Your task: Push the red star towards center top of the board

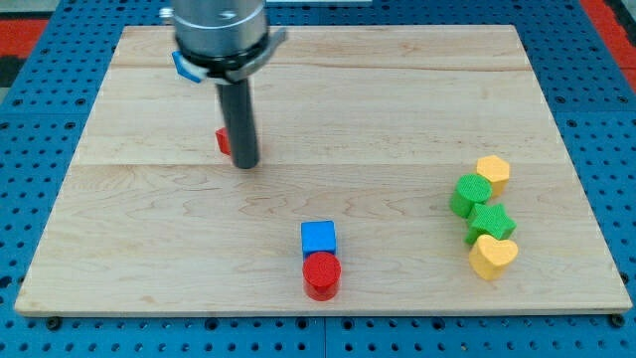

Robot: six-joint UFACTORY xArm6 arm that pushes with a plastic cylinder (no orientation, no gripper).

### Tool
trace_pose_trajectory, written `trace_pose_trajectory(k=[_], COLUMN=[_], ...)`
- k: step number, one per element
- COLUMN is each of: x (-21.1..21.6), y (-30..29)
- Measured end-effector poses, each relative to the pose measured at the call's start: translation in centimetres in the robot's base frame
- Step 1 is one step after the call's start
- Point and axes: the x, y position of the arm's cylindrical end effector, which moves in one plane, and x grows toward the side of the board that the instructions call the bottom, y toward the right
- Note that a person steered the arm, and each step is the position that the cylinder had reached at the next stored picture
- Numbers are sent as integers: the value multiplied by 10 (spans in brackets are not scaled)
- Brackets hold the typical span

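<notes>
A red block [223, 141], mostly hidden behind the rod, sits left of centre in the board's upper half; its shape cannot be made out. My tip [246, 164] is low over the board at that block's near side. A blue block [183, 66] peeks out at the arm's left, near the view's top, largely hidden.
A blue cube [319, 237] and a red cylinder [321, 275] stand together at bottom centre. At the right a cluster holds a yellow hexagon [493, 172], a green cylinder [470, 195], a green star [492, 221] and a yellow heart [492, 256]. The wooden board [397, 109] lies on blue pegboard.
</notes>
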Motion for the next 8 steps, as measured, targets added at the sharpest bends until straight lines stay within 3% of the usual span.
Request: trace_pose_trajectory(k=[1, 2, 3, 4, 5, 8], x=[-23, -59, -60, -28, -41, -147], y=[-45, -44, 32, 42, 51, 67])
